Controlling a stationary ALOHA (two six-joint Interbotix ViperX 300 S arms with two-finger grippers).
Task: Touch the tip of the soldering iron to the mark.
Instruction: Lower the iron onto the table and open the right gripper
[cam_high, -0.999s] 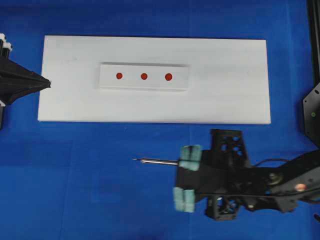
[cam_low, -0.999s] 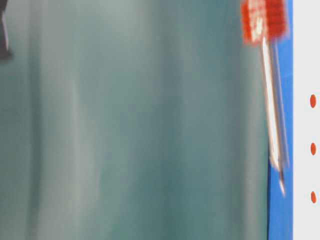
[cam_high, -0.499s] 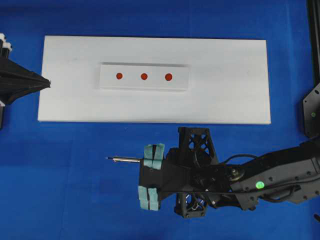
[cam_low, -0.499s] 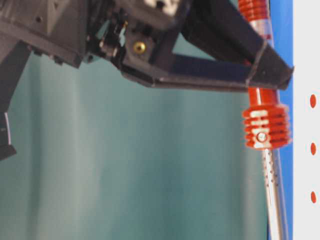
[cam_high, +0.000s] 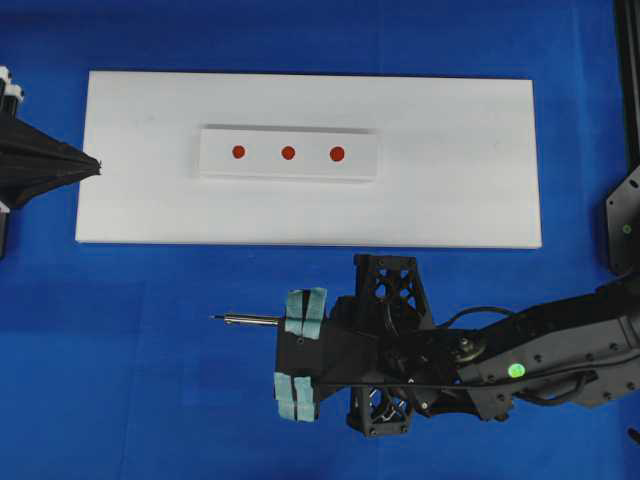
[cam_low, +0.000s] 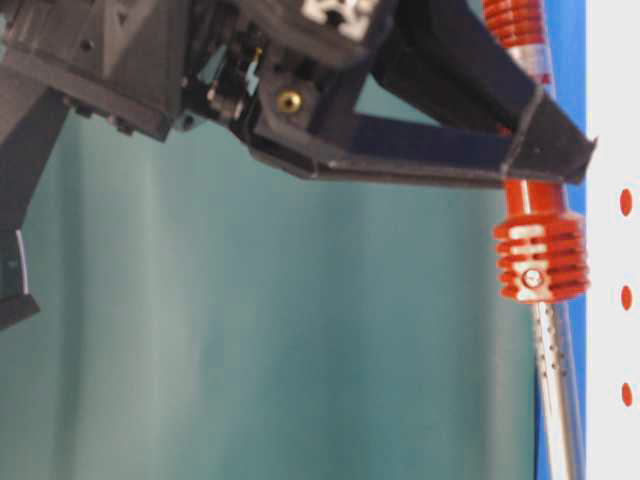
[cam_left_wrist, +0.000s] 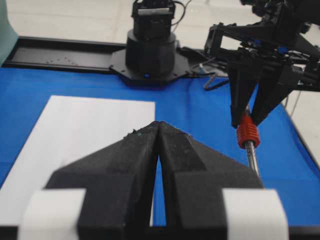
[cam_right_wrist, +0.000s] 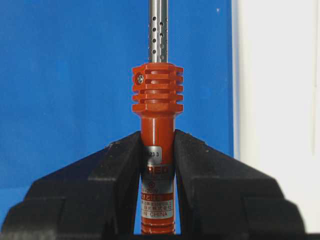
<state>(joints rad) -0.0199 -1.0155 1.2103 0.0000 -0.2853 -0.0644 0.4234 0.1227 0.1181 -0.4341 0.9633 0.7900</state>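
Red-orange soldering iron (cam_right_wrist: 157, 150) is clamped by its handle in the right gripper (cam_right_wrist: 157, 165), over the blue mat (cam_high: 150, 350) near the white board (cam_high: 450, 190), well apart from the three red marks (cam_high: 288, 153). Left gripper (cam_left_wrist: 158, 150) has fingers pressed together w/ nothing between, at the board's left edge.

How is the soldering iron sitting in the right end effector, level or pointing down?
Level. The soldering iron lies horizontal over the blue mat, clamped by its red handle in the right end effector.
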